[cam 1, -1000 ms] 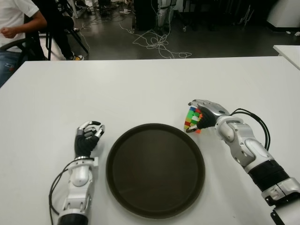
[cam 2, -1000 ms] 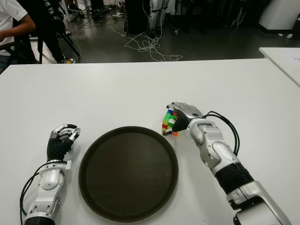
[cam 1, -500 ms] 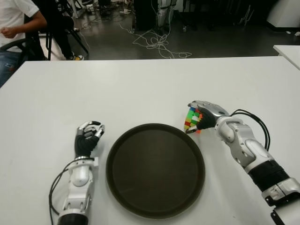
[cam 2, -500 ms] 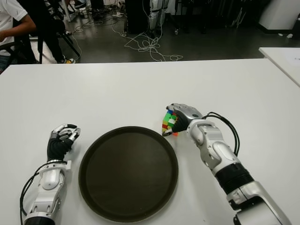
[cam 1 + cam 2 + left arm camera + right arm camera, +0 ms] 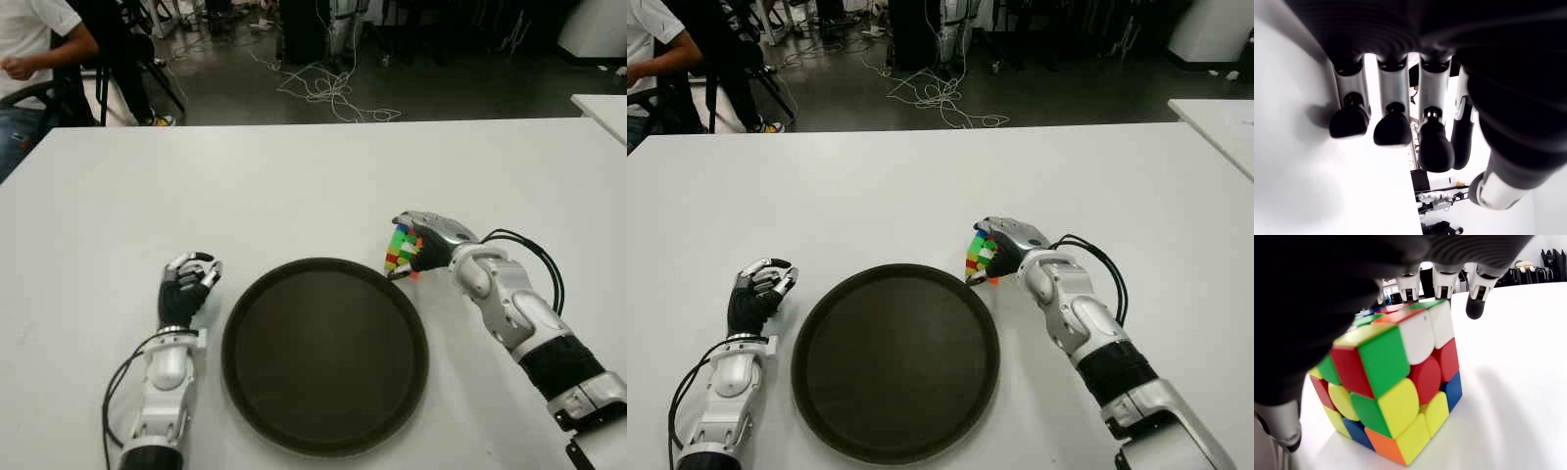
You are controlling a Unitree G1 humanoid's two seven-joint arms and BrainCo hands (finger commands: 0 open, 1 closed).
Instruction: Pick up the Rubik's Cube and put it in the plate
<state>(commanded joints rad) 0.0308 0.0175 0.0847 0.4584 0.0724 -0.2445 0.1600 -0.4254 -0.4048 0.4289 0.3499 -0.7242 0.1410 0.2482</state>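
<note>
Left eye view: you have the right hand [image 5: 419,247] wrapped over the Rubik's Cube [image 5: 401,252], which sits just beside the far right rim of the plate [image 5: 324,431] and outside it. The plate holds nothing, so the transfer is all left to do.
Right eye view: same layout; your left hand [image 5: 755,294] shows on the table [image 5: 862,186] to the left of the plate, idle, well apart from the cube.
Left wrist view: its fingers [image 5: 1393,129] are curled and hold nothing.
Right wrist view: the cube [image 5: 1393,387] is under the palm with fingertips [image 5: 1475,307] draped over its far top edge, and its lower corner appears to touch the table. Judge this as not yet grasped.
</note>
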